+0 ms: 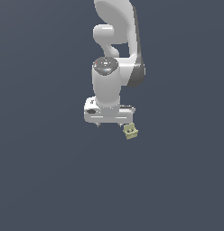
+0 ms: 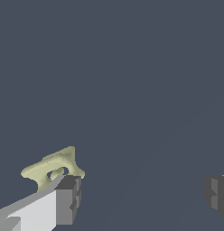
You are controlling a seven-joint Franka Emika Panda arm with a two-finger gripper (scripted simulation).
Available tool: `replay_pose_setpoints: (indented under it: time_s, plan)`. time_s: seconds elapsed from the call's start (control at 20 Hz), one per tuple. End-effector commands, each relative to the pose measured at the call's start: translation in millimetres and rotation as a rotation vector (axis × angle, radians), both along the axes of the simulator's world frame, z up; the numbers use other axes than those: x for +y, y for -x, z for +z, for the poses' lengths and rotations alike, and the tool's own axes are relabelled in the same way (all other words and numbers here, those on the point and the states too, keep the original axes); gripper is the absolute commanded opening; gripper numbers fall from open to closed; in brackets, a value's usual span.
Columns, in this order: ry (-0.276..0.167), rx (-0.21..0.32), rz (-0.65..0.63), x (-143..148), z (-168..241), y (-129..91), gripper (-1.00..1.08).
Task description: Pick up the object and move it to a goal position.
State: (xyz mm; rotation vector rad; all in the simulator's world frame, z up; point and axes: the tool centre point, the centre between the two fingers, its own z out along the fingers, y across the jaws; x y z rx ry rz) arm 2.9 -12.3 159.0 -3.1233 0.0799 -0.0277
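The object (image 1: 130,131) is a tiny pale yellow-olive blocky piece with dark marks, lying on the dark grey floor. In the exterior view it sits just off the right end of the white gripper (image 1: 110,122). In the wrist view the object (image 2: 54,166) lies right at the tip of one grey finger (image 2: 67,198), not in the gap between the fingers. The other finger (image 2: 217,193) stands far off at the picture's edge. The gripper (image 2: 142,189) is wide open and holds nothing. Whether the finger touches the object I cannot tell.
The white arm (image 1: 116,40) reaches in from the top of the exterior view. A plain dark grey floor (image 1: 50,180) surrounds the gripper. No goal marker shows.
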Motion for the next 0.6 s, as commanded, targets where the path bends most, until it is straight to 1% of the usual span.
replay_pose_setpoints:
  time_s: [0.0, 0.15, 0.3, 0.55]
  plan:
    - [0.000, 0.000, -0.002, -0.4, 0.2, -0.1, 1.00]
    - [0.002, 0.000, 0.024, 8.0, -3.8, 1.3, 1.00]
    - [0.006, 0.003, 0.075, 23.1, -13.7, 5.6, 1.00]
    - [0.016, 0.009, 0.226, 67.6, -40.5, 20.6, 1.00]
